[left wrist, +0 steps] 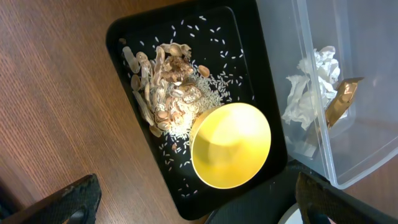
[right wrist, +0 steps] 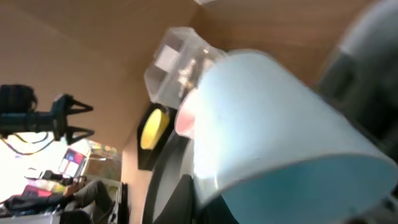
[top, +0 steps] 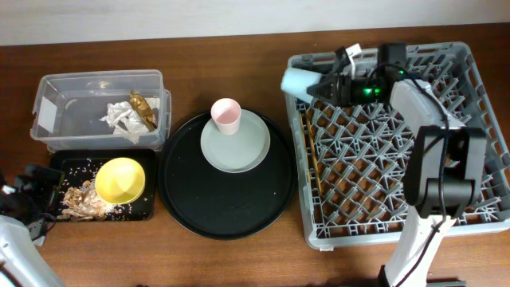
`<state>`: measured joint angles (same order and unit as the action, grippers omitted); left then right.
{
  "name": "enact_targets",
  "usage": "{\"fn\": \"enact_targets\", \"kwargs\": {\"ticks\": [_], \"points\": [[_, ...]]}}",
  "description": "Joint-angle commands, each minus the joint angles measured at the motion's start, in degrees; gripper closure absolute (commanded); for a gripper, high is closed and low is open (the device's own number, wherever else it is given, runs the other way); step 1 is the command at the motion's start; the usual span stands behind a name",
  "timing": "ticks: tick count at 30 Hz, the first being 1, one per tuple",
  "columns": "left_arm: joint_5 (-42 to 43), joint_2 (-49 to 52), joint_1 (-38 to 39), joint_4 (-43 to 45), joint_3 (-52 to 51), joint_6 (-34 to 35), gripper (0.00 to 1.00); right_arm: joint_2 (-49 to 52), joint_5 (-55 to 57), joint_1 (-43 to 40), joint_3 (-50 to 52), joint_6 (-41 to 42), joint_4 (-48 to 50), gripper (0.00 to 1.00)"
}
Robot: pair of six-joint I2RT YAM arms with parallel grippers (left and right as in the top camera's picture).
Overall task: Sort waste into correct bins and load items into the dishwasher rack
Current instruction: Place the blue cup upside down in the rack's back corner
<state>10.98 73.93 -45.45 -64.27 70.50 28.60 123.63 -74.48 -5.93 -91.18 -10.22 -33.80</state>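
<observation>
Over on the right, the rack (top: 382, 167) sits nearly bare, just chopsticks (top: 311, 155) along its left edge. Plate (top: 239, 151) and pink cup (top: 225, 115) wait on the round tray (top: 231, 207). Left gripper (left wrist: 202, 202), spread wide and empty, hovers near the bowl (left wrist: 231, 146), likely its next pick. Right gripper (top: 325, 86) clamps the blue cup (top: 297, 81) sideways over the rack's far-left corner, probably lining it up with the pegs.

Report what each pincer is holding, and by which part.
The right pincer holds the light-blue cup sideways by one end; whether that end is the rim or the base cannot be told. The left pincer is open and holds nothing.
</observation>
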Motion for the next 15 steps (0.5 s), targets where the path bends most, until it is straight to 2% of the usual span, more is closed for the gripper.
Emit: {"fn": "enact_targets", "kwargs": {"ticks": [1,3,4,7,10,13,15], "points": [[0.17,-0.24,-0.11,-0.11,0.52,0.68,0.01,0.50,10.49,-2.03,0.63,-6.19,-5.64,0.90],[0.17,-0.24,-0.11,-0.11,0.52,0.68,0.01,0.50,10.49,-2.45,0.63,-7.63,-6.71,0.90],[0.17,-0.24,-0.11,-0.11,0.52,0.68,0.01,0.50,8.46,-2.34,0.63,-8.61,-6.60,0.94],[0.15,-0.24,-0.11,-0.11,0.52,0.68,0.01,0.50,-9.66,-1.29,0.61,-10.05,-0.98,0.96],[0.17,-0.24,-0.11,-0.11,0.52,0.68,0.01,0.50,-2.49,2.47,0.61,-7.52,3.80,0.96],[0.15,-0.24,-0.11,-0.11,0.52,0.68,0.01,0.50,-1.27,5.35,0.63,-7.52,9.94,0.96],[0.17,-0.24,-0.11,-0.11,0.52,0.68,0.01,0.50,3.89,5.16,0.63,-7.50,9.49,0.96]]}}
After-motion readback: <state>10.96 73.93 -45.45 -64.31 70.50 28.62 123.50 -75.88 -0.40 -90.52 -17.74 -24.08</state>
